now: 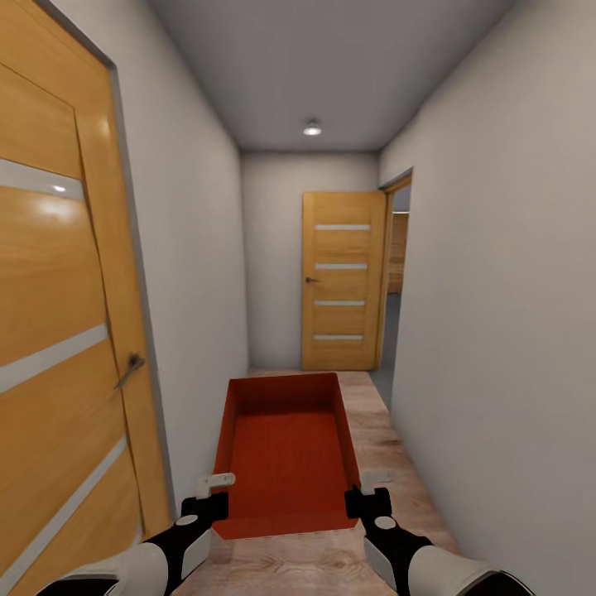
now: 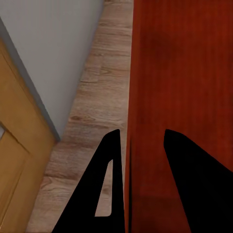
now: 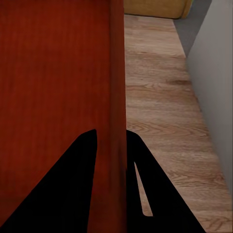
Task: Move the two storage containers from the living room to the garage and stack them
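Home hallway, wooden doors (image 1: 342, 281), plank floor (image 1: 389, 463), ceiling light (image 1: 312, 128)

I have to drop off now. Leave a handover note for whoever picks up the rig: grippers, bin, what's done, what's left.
Left gripper: shut on the left wall of the storage container.
Right gripper: shut on its right wall.
Container is carried between both arms, empty, in a narrow hallway with wood floor.
Open door ahead; open doorway on the right.
Done: one container picked up.
Left: reach the garage, set it down, stack both containers.

The head view looks down a hallway; both wrist views closely share the storage container (image 1: 285, 451) walls.
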### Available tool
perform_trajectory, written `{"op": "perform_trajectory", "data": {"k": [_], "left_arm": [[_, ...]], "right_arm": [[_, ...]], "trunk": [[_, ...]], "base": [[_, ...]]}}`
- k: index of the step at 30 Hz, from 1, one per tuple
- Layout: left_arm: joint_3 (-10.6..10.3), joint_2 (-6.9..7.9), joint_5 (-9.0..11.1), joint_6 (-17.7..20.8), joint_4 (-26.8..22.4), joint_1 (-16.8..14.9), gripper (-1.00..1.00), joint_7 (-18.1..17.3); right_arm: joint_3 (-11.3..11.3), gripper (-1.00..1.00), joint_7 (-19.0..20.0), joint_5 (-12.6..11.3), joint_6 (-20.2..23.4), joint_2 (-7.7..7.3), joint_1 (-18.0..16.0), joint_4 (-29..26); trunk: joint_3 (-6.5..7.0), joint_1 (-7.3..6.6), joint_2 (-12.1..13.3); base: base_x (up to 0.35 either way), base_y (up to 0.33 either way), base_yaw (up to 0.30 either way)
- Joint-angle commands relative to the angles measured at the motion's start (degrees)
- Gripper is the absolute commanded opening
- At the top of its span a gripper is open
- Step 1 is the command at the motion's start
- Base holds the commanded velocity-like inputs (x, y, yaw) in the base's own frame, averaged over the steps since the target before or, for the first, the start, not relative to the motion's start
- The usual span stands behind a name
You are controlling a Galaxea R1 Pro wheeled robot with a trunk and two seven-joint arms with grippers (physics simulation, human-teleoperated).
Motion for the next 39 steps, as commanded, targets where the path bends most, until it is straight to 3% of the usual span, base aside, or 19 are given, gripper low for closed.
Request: {"op": "perform_trajectory", "data": {"k": [1, 30, 39], "left_arm": [[0.5, 0.01, 1.1, -0.4, 0.0, 0.0, -1.00, -0.1], [0.5, 0.01, 1.1, -0.4, 0.0, 0.0, -1.00, -0.1], [0.5, 0.01, 1.1, -0.4, 0.0, 0.0, -1.00, -0.1]], "right_arm": [[-3.0, -1.00, 0.6, 0.3, 0.0, 0.37, -0.1, -0.1], [-3.0, -1.00, 0.6, 0.3, 0.0, 0.37, -0.1, -0.1], [-3.0, -1.00, 0.6, 0.3, 0.0, 0.37, -0.1, -0.1]], "trunk": [[-0.09, 0.05, -0.1], [-0.09, 0.05, -0.1], [-0.09, 0.05, -0.1]], "base": [[0.325, 0.000, 0.000], [0.325, -0.002, 0.000], [0.262, -0.195, 0.000]]}}
